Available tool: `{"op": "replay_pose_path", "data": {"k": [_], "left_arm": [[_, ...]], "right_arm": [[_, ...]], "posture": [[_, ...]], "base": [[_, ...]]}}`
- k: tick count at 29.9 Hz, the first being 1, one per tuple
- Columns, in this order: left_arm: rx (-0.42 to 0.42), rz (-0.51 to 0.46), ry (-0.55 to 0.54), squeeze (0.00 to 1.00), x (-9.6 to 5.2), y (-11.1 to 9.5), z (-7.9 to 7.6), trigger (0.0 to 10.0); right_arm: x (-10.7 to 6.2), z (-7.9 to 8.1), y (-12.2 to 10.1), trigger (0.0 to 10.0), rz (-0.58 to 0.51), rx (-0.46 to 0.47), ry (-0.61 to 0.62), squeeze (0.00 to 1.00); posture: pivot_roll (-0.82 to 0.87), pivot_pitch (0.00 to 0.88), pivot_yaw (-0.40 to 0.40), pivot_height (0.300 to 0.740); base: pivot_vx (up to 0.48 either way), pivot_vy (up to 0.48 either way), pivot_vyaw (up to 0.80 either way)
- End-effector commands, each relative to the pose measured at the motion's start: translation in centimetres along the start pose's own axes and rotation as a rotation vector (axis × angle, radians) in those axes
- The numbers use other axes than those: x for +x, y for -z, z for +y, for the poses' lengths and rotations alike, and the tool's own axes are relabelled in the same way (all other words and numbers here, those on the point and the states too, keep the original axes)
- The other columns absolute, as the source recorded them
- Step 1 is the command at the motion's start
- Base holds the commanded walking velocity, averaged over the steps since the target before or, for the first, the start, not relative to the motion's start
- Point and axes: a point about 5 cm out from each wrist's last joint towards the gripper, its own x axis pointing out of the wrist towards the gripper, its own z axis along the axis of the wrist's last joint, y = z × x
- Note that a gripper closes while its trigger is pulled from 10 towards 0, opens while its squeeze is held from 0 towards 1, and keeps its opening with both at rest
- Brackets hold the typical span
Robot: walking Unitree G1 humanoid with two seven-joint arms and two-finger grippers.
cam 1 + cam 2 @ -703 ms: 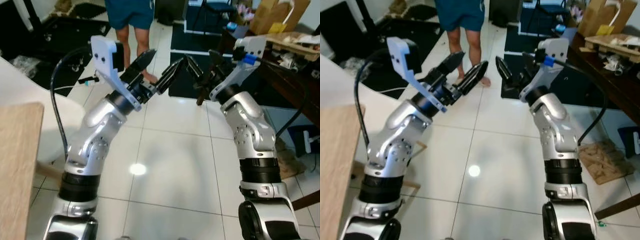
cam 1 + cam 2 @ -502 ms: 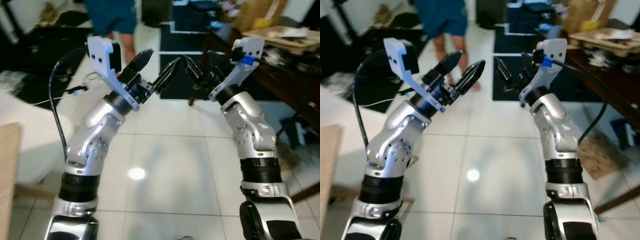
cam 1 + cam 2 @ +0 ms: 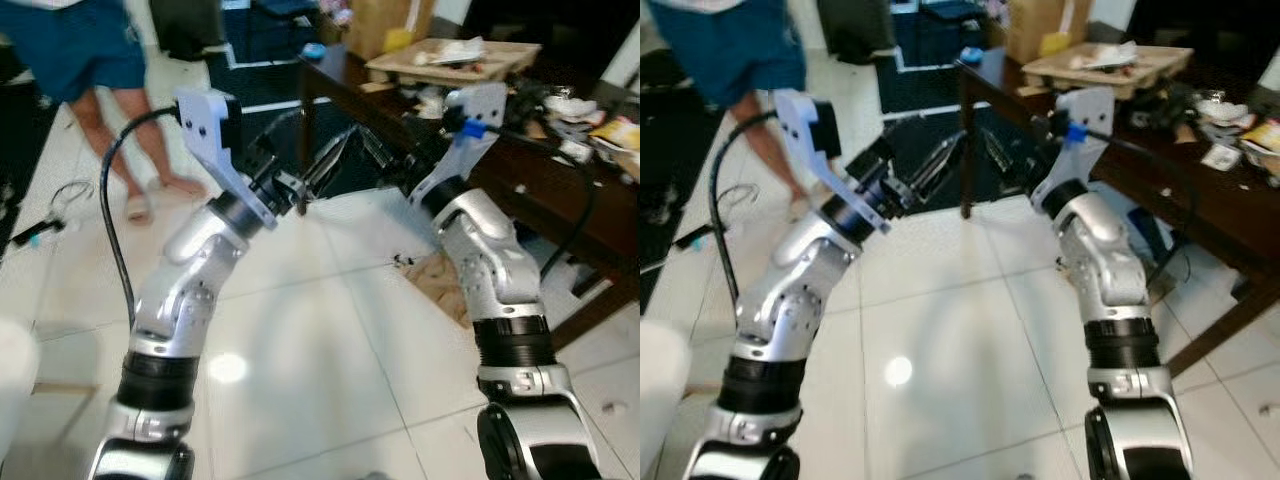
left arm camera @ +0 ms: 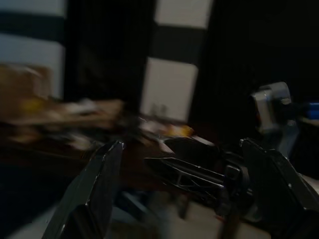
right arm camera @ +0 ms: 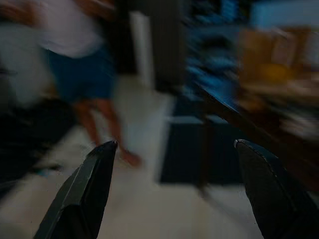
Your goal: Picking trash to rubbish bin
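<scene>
Both arms are raised in front of me over the white tiled floor (image 3: 300, 340). My left gripper (image 3: 305, 152) is open and holds nothing. My right gripper (image 3: 395, 155) faces it, a short gap apart, also open and holding nothing. In the left wrist view the left gripper (image 4: 184, 199) looks past its spread fingers at the right arm's hand. The blurred right wrist view shows the right gripper (image 5: 174, 189) with its fingers wide apart. Small dark scraps (image 3: 405, 262) and a brown cardboard-like piece (image 3: 438, 282) lie on the floor by the table. A white scrap (image 3: 1265, 408) lies further right.
A dark wooden table (image 3: 520, 170) cluttered with papers, boxes and a flat tray (image 3: 450, 58) stands at the right. A person in blue shorts (image 3: 85, 60) stands at the back left, with cables on the floor near their feet. A dark rug (image 3: 930, 75) lies beyond.
The camera has swung to the right: the cluttered table now sits closer to the middle of the view and the person has shifted to the left edge. Both arms keep the same raised pose, grippers open.
</scene>
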Motion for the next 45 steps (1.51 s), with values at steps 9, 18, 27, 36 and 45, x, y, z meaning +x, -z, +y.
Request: {"op": "replay_pose_path", "data": {"k": [9,18,27,36,45], "left_arm": [[-0.012,0.072,-0.038,0.0,-1.6,2.2,0.5,10.0],[-0.002,0.064,-0.024,0.0,-1.3,2.2,0.2,10.0],[0.023,0.05,-0.037,0.0,-1.2,1.7,0.5,10.0],[0.039,0.044,-0.052,0.0,-1.2,1.4,0.8,10.0],[0.052,0.029,-0.073,0.0,-1.2,1.0,1.3,10.0]], "right_arm": [[-0.9,1.2,4.1,10.0,0.138,0.0,-0.079,0.0],[-1.0,2.7,4.4,10.0,0.127,0.002,-0.193,0.0],[-1.2,4.6,4.9,10.0,0.136,-0.011,-0.3,0.0],[-2.2,6.7,5.3,10.0,0.153,0.006,-0.472,0.0],[-3.5,8.9,5.2,10.0,0.146,0.08,-0.663,0.0]], "posture": [[0.05,0.076,0.009,0.74],[0.05,0.076,0.009,0.74],[0.07,0.091,0.013,0.74],[0.07,0.097,0.011,0.74],[0.07,0.098,0.009,0.74]], "base": [[0.398,0.0,-0.8],[0.4,0.0,-0.42],[0.402,0.0,0.0],[0.408,0.0,0.0],[0.409,0.0,0.0]]}}
